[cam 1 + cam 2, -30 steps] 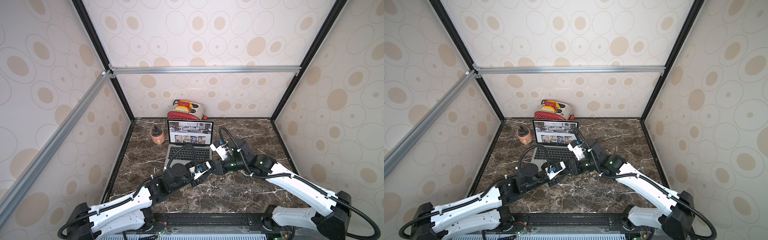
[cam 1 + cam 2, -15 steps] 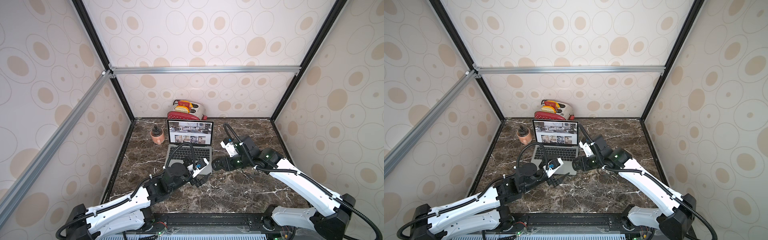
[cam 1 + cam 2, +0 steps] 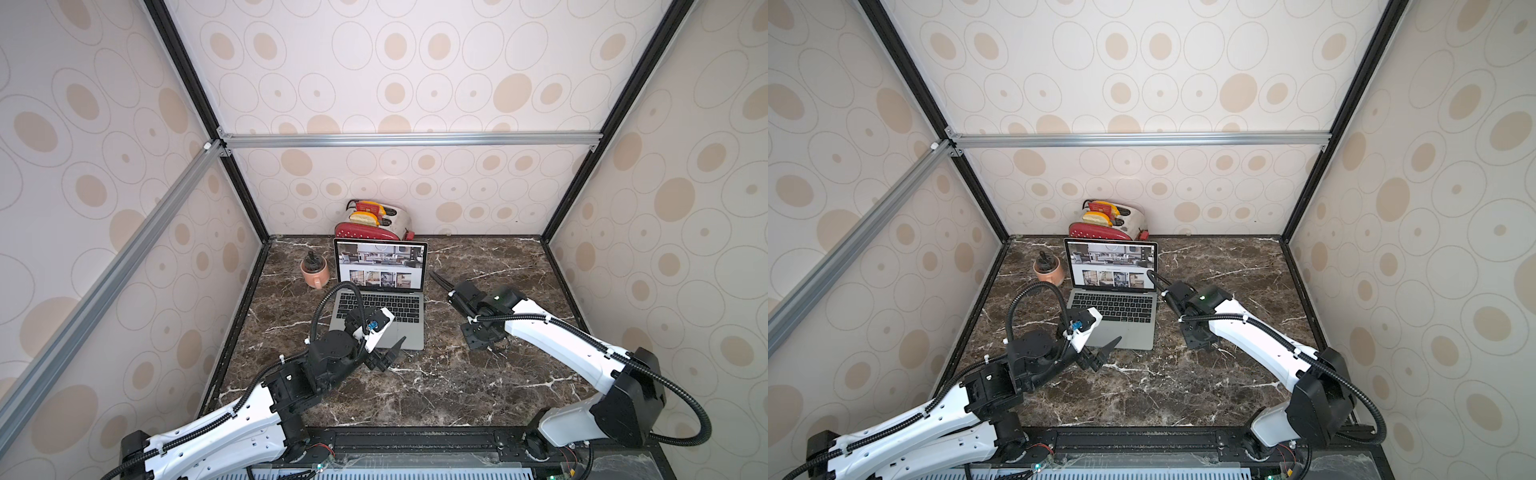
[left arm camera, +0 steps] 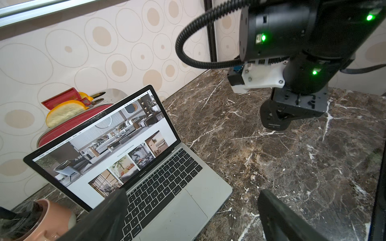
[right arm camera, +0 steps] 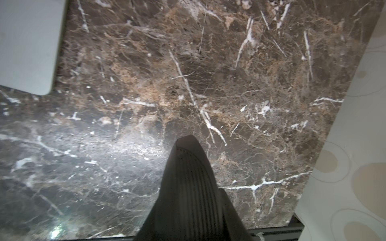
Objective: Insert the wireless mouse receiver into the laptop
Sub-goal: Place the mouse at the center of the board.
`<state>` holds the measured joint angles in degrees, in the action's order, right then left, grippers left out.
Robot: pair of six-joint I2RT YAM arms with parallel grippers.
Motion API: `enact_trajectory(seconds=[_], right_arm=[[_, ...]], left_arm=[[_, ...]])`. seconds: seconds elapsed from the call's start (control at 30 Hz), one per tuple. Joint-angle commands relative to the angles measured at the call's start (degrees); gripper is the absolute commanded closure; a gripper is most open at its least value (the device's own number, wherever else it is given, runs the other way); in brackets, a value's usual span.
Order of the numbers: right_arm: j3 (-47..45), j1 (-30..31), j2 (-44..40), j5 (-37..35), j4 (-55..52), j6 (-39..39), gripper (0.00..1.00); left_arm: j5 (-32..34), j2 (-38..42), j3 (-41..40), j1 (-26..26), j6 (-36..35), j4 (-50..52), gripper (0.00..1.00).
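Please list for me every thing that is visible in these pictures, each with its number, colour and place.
laptop: 1, silver-grey with black keys, open and lit, middle of the table.
toaster: 1, red and silver, behind the laptop at the back wall.
bread slice: 1 clearly seen, pale with a yellow crust, standing in the toaster.
cup: 1, pink, something dark inside, beside the screen on the left arm's side.
table: 1, dark brown marble with white veins.
walls: cream with beige ovals, around the table.
receiver: none seen.
left claw: 1, black, open, over the laptop's front edge.
right claw: 1, black, pointing down at bare table beside the laptop; any load is hidden.
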<state>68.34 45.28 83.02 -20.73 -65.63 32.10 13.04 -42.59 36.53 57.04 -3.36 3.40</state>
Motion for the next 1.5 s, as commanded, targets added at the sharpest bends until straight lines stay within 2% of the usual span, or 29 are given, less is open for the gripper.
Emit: enact_trajectory(seconds=[0.0,0.4,0.67,0.83,1.03,1.47], right_arm=[[-2.7,0.7,2.9,-5.3,1.1,1.4,0.87],[-4.1,5.1,14.4,-13.4,7.7,4.5,0.87],[-7.0,8.3,17.6,-13.5,11.8,7.1,0.84],[-8.2,10.9,18.4,-12.4,12.9,8.8,0.75],[-9.7,13.2,17.4,-9.8,15.0,8.5,0.52],[-14.8,14.0,10.0,0.4,23.8,7.1,0.35]], left_arm=[[2.3,1.9,-0.5,-0.3,2.0,1.4,0.01],[3.1,4.4,-1.6,-0.3,2.4,2.2,0.01],[4.2,5.2,-2.0,-0.3,1.9,2.0,0.01],[4.4,5.1,-2.1,-0.3,1.5,1.9,0.01],[4.5,4.9,-2.1,-0.3,1.0,1.9,0.01],[5.1,5.8,-2.0,-0.4,0.5,2.9,0.01]])
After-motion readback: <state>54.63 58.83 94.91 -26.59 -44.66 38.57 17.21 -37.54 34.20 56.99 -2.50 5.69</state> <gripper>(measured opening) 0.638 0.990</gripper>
